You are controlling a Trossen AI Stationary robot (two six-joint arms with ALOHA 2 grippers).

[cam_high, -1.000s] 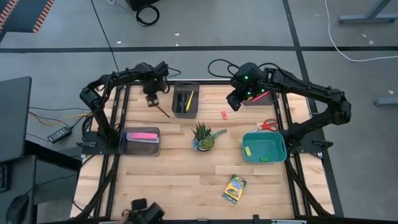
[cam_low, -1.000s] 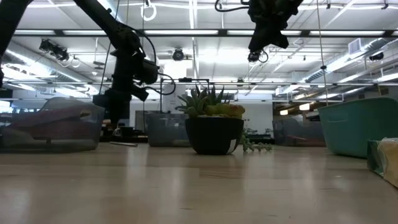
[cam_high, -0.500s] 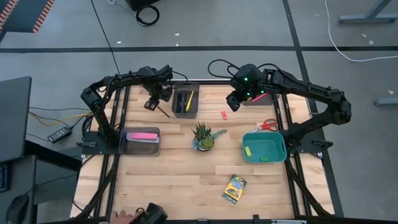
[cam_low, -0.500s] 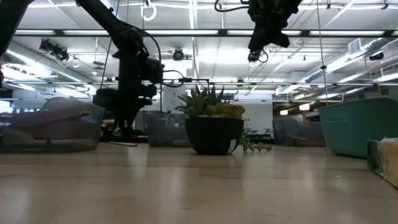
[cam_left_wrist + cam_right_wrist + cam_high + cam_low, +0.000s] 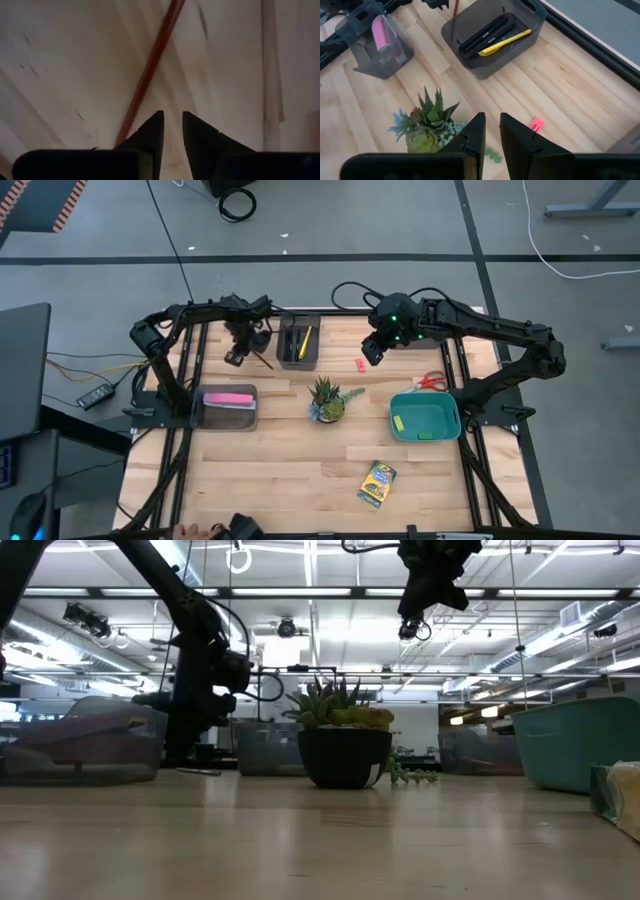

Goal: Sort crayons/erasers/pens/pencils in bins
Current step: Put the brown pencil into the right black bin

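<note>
A dark red pencil [image 5: 264, 361] lies flat on the table, left of the grey bin [image 5: 298, 342] that holds black pens [image 5: 484, 36] and a yellow pen [image 5: 506, 42]. My left gripper [image 5: 236, 357] points straight down, low over the pencil's end. Its fingers [image 5: 172, 125] stand a narrow gap apart, and the pencil [image 5: 150, 65] runs past the outer side of one finger, not between them. My right gripper [image 5: 371, 354] hangs high, tilted down, above a red-pink eraser [image 5: 536, 123]. Its fingers are a narrow gap apart with nothing between them. My left gripper stands from above right beside the pencil's end [image 5: 122, 137], which runs in behind one finger. I cannot tell whether that finger touches the pencil. The pencil lies flat on the table.
A potted plant [image 5: 326, 398] stands mid-table. A grey bin with a long pink bar [image 5: 228, 398] sits at the left and a teal bin [image 5: 452, 418] at the right. Red scissors [image 5: 431, 381] lie behind the teal bin. The crayon box [image 5: 377, 484] lies near the front.
My left gripper has sunk toward the table by the pencil, shifting a little toward the near-left, and has rolled about its downward axis. My right gripper has barely moved, staying high. The pencil has stayed where it was.
</note>
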